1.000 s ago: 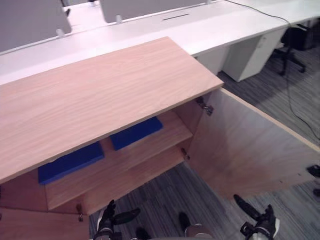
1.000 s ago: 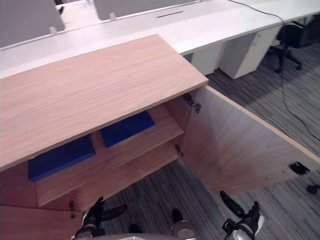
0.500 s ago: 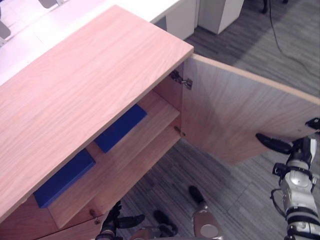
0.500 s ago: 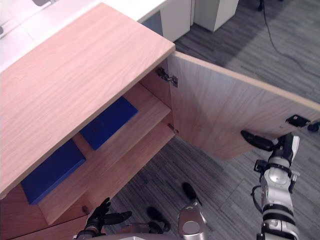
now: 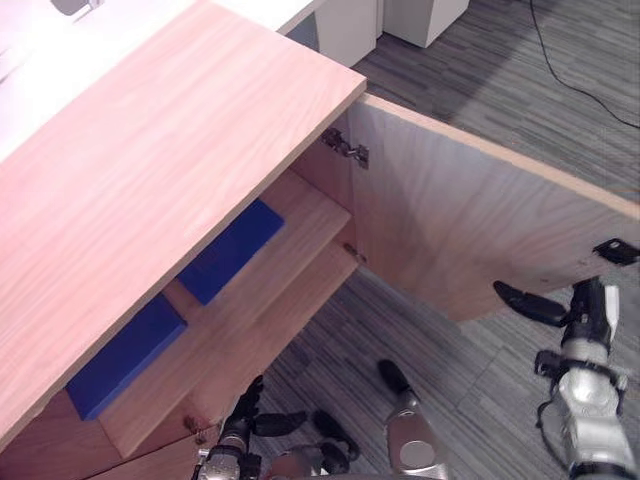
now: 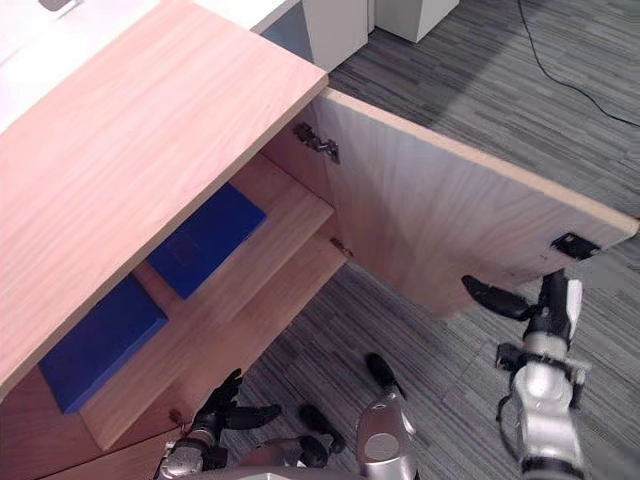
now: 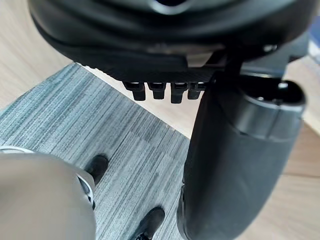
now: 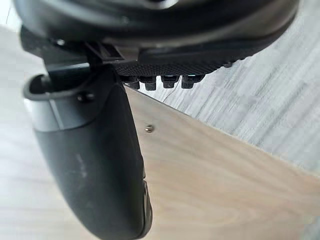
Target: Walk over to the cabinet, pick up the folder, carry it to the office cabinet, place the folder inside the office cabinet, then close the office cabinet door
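1. Office cabinet (image 5: 180, 150) and its door (image 5: 470, 230): light wood panels, visible grain, smooth matt finish.
2. Hinge (image 5: 345, 148): bare shiny metal.
3. Right blue folder (image 5: 231, 250) and left blue folder (image 5: 126, 356): plain matt covers.
4. Carpet (image 5: 480, 60): grey, ribbed, kinda rough weave.
5. Right hand (image 8: 90, 165): dark smooth plastic, dull sheen.

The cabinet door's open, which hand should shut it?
Right. The right hand is raised, fingers straight, close to the free end of the open door. The left hand hangs low by the shelves, away from that door.
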